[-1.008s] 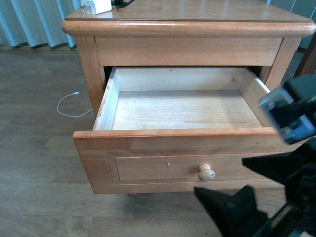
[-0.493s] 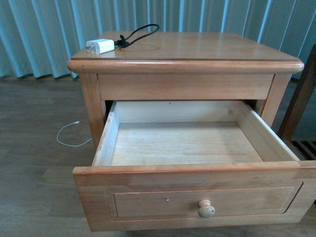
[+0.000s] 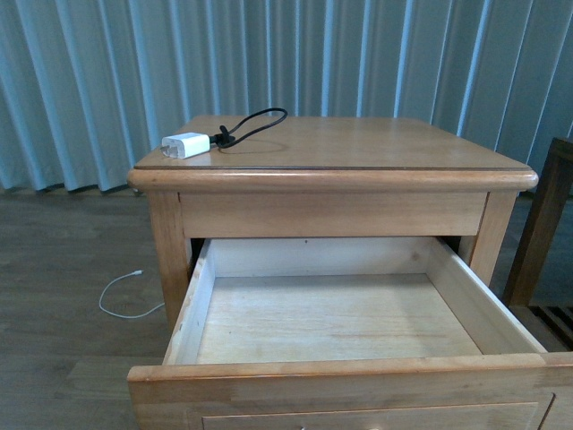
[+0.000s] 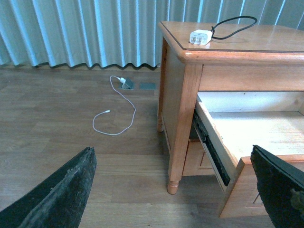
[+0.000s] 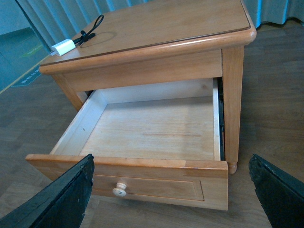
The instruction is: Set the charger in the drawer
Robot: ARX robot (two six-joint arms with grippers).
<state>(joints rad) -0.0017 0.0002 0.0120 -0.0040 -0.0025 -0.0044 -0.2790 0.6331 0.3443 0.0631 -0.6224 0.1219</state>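
The charger (image 3: 185, 144), a small white plug block with a looped black cable (image 3: 255, 123), lies at the front left corner of the nightstand top (image 3: 358, 143). Below it the drawer (image 3: 340, 369) stands pulled out and empty. Neither gripper shows in the front view. In the left wrist view my left gripper (image 4: 171, 148) is open, over the floor beside the nightstand, with the charger (image 4: 200, 36) ahead of it. My right gripper (image 5: 171, 156) is open in front of the drawer front (image 5: 156, 187) and its pale knob (image 5: 119, 190), holding nothing. The charger (image 5: 63, 46) sits at the front left corner.
A thin white cable (image 4: 114, 114) curls on the wood floor left of the nightstand, near a floor socket (image 4: 126, 83). Blue curtains (image 3: 89, 81) hang behind. A dark wooden frame (image 3: 544, 224) stands at the right of the nightstand.
The front view has swung upward: the drawer's knob has dropped below the picture and the curtains now fill the top. The right arm, seen earlier, has left that view. The charger stayed put.
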